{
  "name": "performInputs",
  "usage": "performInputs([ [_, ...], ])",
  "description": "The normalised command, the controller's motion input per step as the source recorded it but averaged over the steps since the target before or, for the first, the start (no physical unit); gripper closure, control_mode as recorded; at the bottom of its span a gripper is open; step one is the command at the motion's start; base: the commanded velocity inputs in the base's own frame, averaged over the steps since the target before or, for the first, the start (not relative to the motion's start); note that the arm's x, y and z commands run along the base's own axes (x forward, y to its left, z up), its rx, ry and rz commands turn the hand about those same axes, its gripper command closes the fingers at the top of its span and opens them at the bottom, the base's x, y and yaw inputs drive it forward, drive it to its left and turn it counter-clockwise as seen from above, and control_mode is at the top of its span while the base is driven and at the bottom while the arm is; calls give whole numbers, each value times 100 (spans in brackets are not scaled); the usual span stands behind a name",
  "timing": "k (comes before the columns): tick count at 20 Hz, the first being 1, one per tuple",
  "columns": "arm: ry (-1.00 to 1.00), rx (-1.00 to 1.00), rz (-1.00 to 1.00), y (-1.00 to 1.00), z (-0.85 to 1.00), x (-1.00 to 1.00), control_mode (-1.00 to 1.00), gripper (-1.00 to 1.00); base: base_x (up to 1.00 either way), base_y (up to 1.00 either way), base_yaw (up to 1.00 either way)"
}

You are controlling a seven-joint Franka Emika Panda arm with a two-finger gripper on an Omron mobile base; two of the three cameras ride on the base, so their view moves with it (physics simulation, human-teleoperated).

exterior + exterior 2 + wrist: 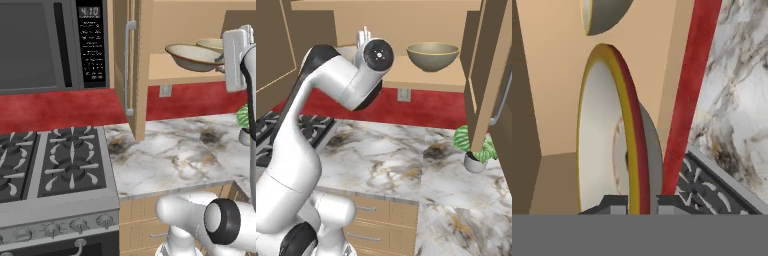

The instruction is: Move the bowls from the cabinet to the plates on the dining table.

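Pincer (637, 204) pinched on the tan rim of the wide shallow cream ceramic bowl (604, 135), at the wooden shelf (162, 67) of the light tan wall cabinet (140, 60). Deeper olive-beige bowl (433, 55) resting on same shelf, beside.

Cream shallow bowl (192, 56) with tan rim, olive-beige deep bowl (432, 55), red backsplash (60, 109), veined marble counter (386, 160)

A wooden cabinet shelf (165, 70) carries a deeper olive bowl and, beside it, the gripper holds a wide, shallow cream bowl (192, 56), tilted. Below, a veined marble counter (391, 160) bears a small white pot with a green plant (474, 150).
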Motion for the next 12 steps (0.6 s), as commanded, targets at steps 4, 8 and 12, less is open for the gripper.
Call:
performInputs([
  [4, -4, -1, 0, 0, 0, -100, -100, 100, 0, 0, 0],
  [8, 0, -2, 0, -4, 0, -100, -100, 100, 0, 0, 0],
  [12, 0, -3, 0, -1, 0, -96, -100, 100, 0, 0, 0],
])
